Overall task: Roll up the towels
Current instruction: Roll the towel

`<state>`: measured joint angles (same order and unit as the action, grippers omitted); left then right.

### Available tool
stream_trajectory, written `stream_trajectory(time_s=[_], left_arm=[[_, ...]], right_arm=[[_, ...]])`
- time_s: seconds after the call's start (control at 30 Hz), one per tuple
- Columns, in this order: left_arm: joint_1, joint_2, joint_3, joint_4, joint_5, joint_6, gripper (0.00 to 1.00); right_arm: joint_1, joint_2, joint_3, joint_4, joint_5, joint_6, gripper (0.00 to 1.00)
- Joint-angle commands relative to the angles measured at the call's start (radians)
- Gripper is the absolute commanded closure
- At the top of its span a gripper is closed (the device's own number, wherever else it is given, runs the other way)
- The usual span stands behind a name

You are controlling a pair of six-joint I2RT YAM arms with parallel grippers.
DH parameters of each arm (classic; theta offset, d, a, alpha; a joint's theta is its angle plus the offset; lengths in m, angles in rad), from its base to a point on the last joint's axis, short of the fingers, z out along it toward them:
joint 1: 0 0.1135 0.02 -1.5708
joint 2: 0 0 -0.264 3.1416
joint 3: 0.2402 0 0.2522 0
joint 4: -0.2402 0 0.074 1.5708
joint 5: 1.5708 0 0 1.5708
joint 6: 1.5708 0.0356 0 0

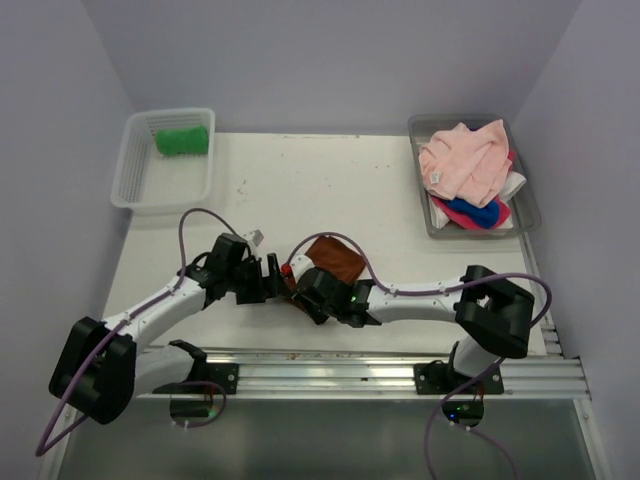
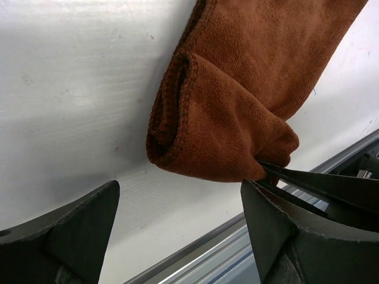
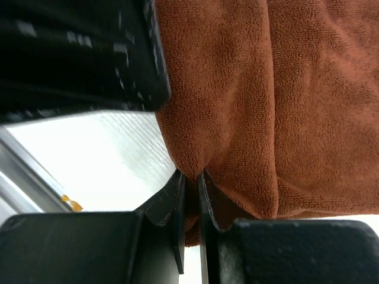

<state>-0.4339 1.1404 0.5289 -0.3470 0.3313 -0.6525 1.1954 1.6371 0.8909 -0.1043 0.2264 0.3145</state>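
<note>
**Partly done: one roll stored, one begun**

**1. Progress.** Green towel (image 1: 182, 140) lies rolled in the basket (image 1: 130, 190), far left. I judge it finished. Brown towel (image 1: 335, 258) lies on the table (image 1: 300, 180) at centre, near my bases, between both grippers. Its near end is wound into a short, loose roll and the rest lies flat. The pile (image 1: 470, 175) of pink, blue, magenta and white cloth sits unrolled in the tray (image 1: 525, 215), far right. By my reckoning that makes one towel done, one started, and the pile untouched.

**2. Grip.** On my left gripper (image 2: 177, 195) the jaws stand wide apart and hold nothing. The roll lies just ahead of them. On my right gripper (image 3: 190, 177) the jaws are almost closed, pinching a fold of the brown towel at the roll's end.

**3. Orientation.** Seen from above, the brown towel's long axis runs diagonally from near-left to far-right, and its flat tail points toward the tray side. The roll's own axis lies across that line. Its spiral end shows in the left wrist view.
</note>
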Motion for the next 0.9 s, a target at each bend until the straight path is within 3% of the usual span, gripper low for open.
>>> stream_trajectory(time_s=[0.0,0.17,0.87], left_arm=[[0.004,0.037,-0.039,0.164,0.086,-0.051,0.13],[0.004,0.068,-0.072,0.262,0.098,-0.099,0.15],[0.004,0.076,-0.072,0.307,0.049,-0.13,0.14]], right_arm=[[-0.026,-0.052,-0.026,0.089,-0.146,0.053,1.0],[-0.065,-0.046,-0.032,0.127,-0.223,0.09,1.0],[-0.276,-0.01,-0.17,0.509,-0.674,0.459,1.0]])
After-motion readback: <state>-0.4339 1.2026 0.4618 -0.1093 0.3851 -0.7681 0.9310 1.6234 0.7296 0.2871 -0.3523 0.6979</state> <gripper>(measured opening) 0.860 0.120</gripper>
